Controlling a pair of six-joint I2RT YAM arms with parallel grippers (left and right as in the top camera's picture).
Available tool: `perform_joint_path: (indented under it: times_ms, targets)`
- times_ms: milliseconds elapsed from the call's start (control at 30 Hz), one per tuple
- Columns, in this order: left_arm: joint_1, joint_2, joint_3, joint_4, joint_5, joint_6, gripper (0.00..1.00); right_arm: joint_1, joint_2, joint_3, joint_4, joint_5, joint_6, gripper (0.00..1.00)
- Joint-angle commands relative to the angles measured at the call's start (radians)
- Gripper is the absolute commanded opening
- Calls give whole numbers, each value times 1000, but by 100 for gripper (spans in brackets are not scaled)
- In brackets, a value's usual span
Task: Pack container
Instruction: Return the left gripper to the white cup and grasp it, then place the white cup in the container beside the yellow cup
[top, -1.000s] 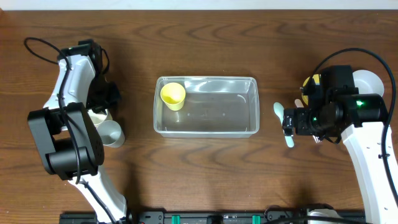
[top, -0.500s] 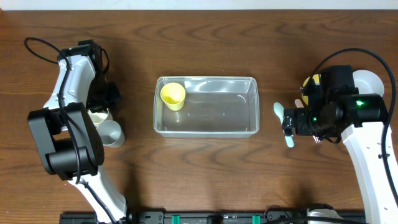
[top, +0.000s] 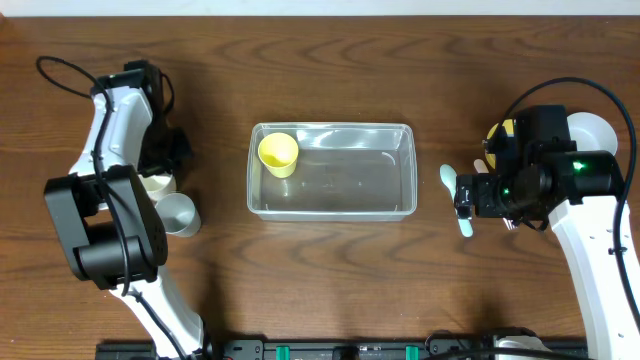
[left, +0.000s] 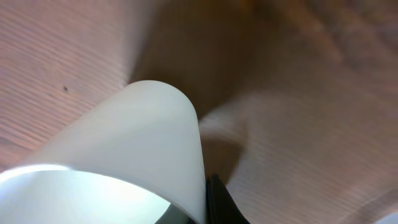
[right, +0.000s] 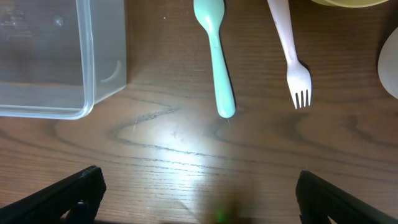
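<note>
The clear plastic container (top: 385, 205) sits at the table's centre with a yellow cup (top: 278, 153) lying in its left end. My left gripper (top: 160, 168) is left of the container, shut on the rim of a white cup (top: 152, 184). That cup fills the lower left of the left wrist view (left: 124, 162), with one black finger (left: 214, 199) against its outer wall. My right gripper (top: 463, 195) is open and empty, hovering over a teal spoon (top: 447, 177) right of the container. In the right wrist view the gripper (right: 199, 199) is below the spoon (right: 214, 56) and the container's corner (right: 62, 62).
A second white cup (top: 180, 212) lies just beside the held one. A pink fork (right: 290, 50) lies next to the spoon. A yellow bowl (top: 498, 131) and a white bowl (top: 592, 130) sit at the far right, partly behind my right arm.
My left arm has shifted slightly away, and the white cup moved a little with it. The right arm has not moved.
</note>
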Motion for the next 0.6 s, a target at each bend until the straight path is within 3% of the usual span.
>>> perform_joint_path:
  times_ms: [0,133,333,567]
  targets:
    - [-32,-62,69,-10,-11,34,6,10,3,18,-1,20,-17,99]
    - [-125,-181,127,-35,-2,77,6,10,3,18,3,21,-17,99]
    - [-381,-380,146,-94,27,118,6,10,3,18,3,21,-16,99]
    - [-630,-418,133,-231,56,56,6,10,3,18,0,21,-16,99]
